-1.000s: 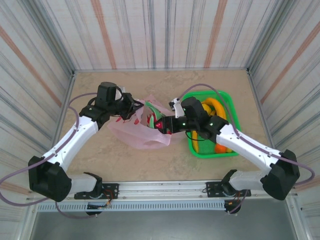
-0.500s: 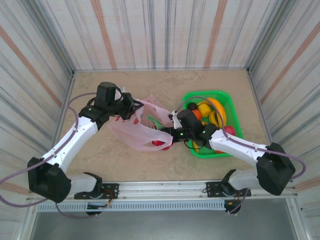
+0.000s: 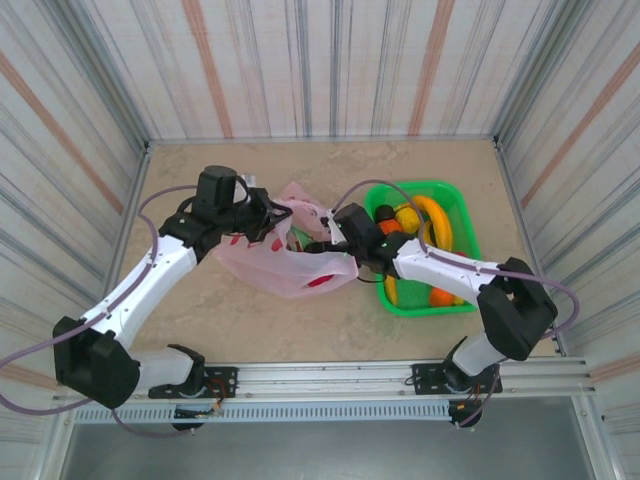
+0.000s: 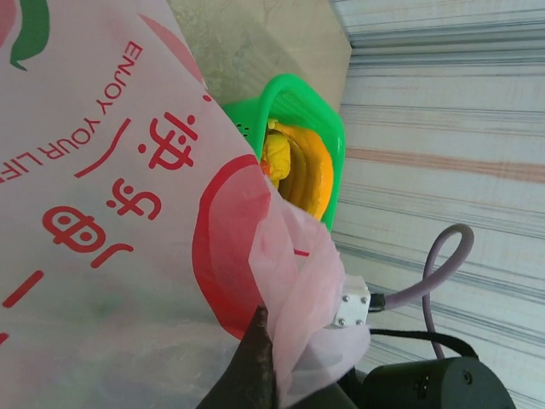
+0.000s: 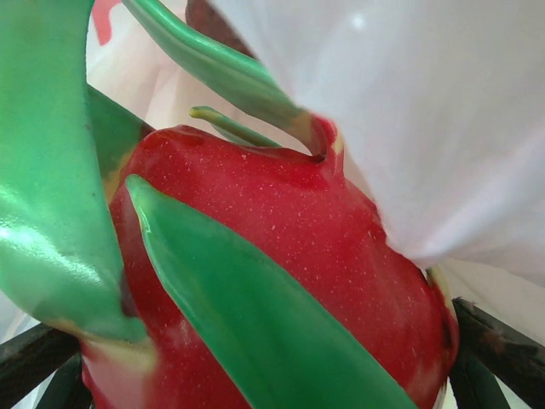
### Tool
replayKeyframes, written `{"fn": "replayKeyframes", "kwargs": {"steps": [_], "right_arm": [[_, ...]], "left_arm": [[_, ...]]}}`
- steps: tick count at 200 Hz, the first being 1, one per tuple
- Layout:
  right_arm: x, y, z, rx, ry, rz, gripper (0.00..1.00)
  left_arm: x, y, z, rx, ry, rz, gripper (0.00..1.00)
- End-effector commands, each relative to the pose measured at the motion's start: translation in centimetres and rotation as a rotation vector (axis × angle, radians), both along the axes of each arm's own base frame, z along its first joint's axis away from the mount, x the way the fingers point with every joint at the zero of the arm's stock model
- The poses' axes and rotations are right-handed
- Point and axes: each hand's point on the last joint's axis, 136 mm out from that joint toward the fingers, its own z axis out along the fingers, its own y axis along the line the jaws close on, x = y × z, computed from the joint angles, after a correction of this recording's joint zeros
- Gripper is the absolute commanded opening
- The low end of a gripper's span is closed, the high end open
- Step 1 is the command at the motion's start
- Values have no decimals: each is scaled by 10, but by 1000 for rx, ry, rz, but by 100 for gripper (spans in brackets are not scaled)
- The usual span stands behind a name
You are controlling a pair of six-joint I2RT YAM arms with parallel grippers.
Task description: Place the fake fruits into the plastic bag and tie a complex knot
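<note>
1. Where the bench comes closest to the arms, the plastic bag lies soft and floppy. A small red piece shows through its thin side.
2. A bit farther, the right tool is at the bag's mouth. Its jaws stand wide on both sides of a big red fruit with green leaves. It is holding it between them.
3. Next, the left tool is pinched tight on the bag's edge and holds the mouth up. The bag is light and slippery, so grab it by the top edge.
4. Farthest, the green basket has bananas and orange balls. They look hard, smooth and light, so grab each one around its middle.
</note>
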Motion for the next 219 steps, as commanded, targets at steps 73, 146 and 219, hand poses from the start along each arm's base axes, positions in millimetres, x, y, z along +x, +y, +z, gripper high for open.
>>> {"fn": "replayKeyframes", "kwargs": {"steps": [73,146,219], "right_arm": [[21,36,57,178,-154,65,84],[27,28,37,90,-160,49,84],[31,37,6,-16,-98,70,86]], "left_arm": [[-6,-20,-4,-17,19,-49,0],[4,-6,-28,5,64,-4,0],[12,6,-67,31,137,25,0]]}}
